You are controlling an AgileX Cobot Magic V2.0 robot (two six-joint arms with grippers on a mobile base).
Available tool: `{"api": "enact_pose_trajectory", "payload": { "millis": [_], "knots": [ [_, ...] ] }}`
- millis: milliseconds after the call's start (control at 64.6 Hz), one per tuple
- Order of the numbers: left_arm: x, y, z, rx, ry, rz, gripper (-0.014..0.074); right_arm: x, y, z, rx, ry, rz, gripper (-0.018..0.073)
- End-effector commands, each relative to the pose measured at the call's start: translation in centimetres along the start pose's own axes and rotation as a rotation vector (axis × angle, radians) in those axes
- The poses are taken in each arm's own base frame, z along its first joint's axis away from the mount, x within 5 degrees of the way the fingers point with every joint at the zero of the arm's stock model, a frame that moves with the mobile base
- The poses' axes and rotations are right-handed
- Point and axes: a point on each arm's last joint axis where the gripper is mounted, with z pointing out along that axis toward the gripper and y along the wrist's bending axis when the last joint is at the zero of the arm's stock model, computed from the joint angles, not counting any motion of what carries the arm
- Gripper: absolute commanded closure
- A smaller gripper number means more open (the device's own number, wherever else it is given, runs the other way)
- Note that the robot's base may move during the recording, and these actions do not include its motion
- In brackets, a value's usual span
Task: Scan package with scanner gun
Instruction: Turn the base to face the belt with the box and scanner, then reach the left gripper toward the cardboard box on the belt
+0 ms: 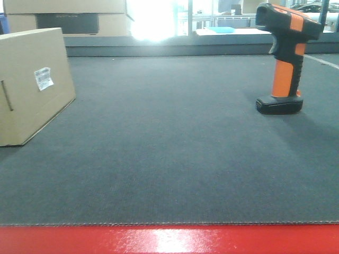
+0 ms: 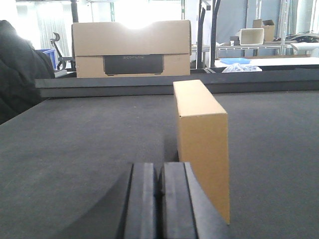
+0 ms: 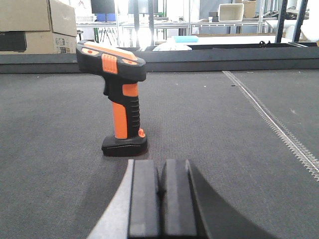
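Observation:
The package (image 1: 32, 84) is a plain tan cardboard box at the far left of the dark mat, its white barcode sticker (image 1: 43, 78) facing right. From the left wrist, the package (image 2: 202, 139) stands narrow end on, just ahead and slightly right of my left gripper (image 2: 159, 172), which is shut on nothing. The scanner gun (image 1: 283, 58) stands upright on its black foot at the right, head pointing left. In the right wrist view the scanner gun (image 3: 119, 97) is ahead and a little left of my right gripper (image 3: 160, 169), also shut and empty.
A larger cardboard box with a dark panel (image 2: 132, 50) sits beyond the mat's raised back edge (image 1: 169, 50). A red strip (image 1: 169, 241) borders the mat's near edge. A stitched seam (image 3: 271, 119) runs along the mat on the right.

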Motion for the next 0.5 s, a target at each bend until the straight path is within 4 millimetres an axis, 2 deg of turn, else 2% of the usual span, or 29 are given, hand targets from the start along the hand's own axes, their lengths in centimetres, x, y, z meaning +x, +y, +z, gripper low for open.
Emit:
{"api": "enact_pose_trajectory", "payload": {
  "millis": [0, 170, 480],
  "knots": [
    [-0.27, -0.01, -0.04, 0.003, -0.023, -0.011, 0.0707, -0.18, 0.12, -0.02, -0.021, -0.019, -0.011, 0.0722],
    [-0.27, -0.01, -0.04, 0.003, -0.023, -0.011, 0.0707, -0.15, 0.49, -0.04, -0.087, -0.014, -0.011, 0.0722],
    [-0.27, -0.01, -0.04, 0.003, -0.023, -0.011, 0.0707, -0.15, 0.48, -0.04, -0.085, -0.015, -0.011, 0.0722]
  ]
}}
